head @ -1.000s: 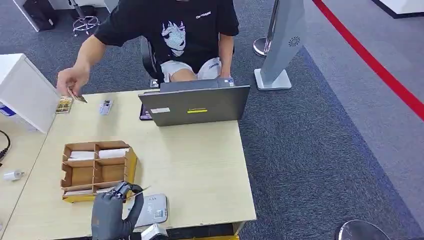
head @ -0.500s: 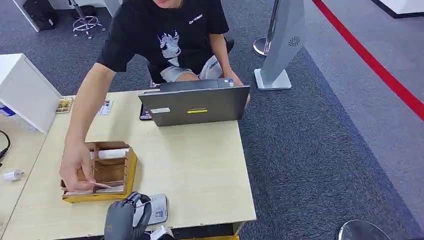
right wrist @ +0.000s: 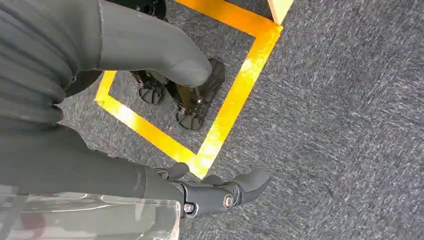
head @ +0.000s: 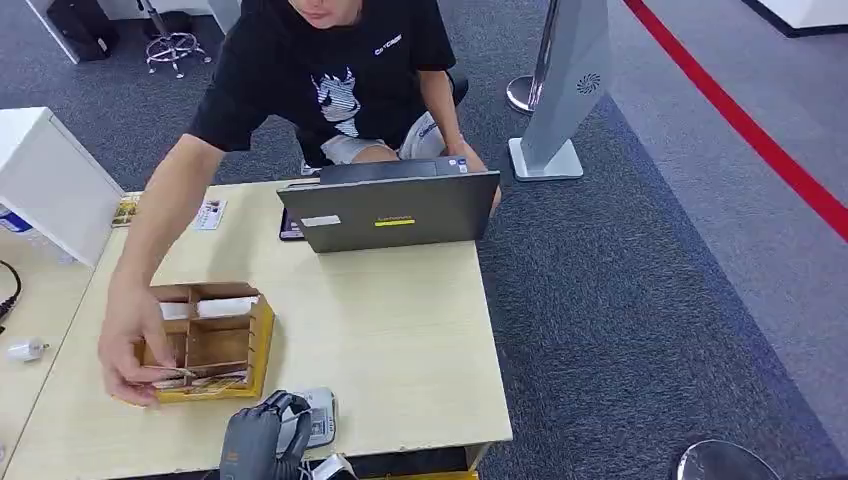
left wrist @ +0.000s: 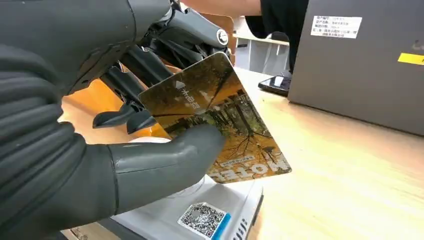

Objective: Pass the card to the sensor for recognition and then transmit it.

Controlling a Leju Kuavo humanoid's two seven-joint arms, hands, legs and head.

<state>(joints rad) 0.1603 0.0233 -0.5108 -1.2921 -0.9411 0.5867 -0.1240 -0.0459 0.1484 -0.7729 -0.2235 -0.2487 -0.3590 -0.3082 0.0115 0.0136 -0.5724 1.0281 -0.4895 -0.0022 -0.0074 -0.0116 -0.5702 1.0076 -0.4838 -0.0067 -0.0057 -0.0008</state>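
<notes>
My left hand [head: 260, 441] is at the table's near edge and pinches a card [left wrist: 220, 120] between thumb [left wrist: 165, 160] and dark fingers [left wrist: 125, 117]. The card shows an autumn-tree picture and is tilted just above the grey-white sensor [left wrist: 200, 217], which carries a QR sticker. In the head view the sensor [head: 318, 418] lies right of my hand, partly covered by it. My right hand [right wrist: 165, 125] hangs over the carpet with thumb and fingers apart and nothing in it.
A person seated across the table reaches a hand [head: 130, 350] into the cardboard organizer box [head: 215, 335], close to my left hand. A grey laptop [head: 390, 210] stands at the far edge, with a phone [left wrist: 275, 85] beside it. Cards [head: 210, 213] lie at the far left.
My left hand with the card slid right and nearer, over the sensor. The person's hand came from the far-left cards to the box and now sits at its near-left corner.
</notes>
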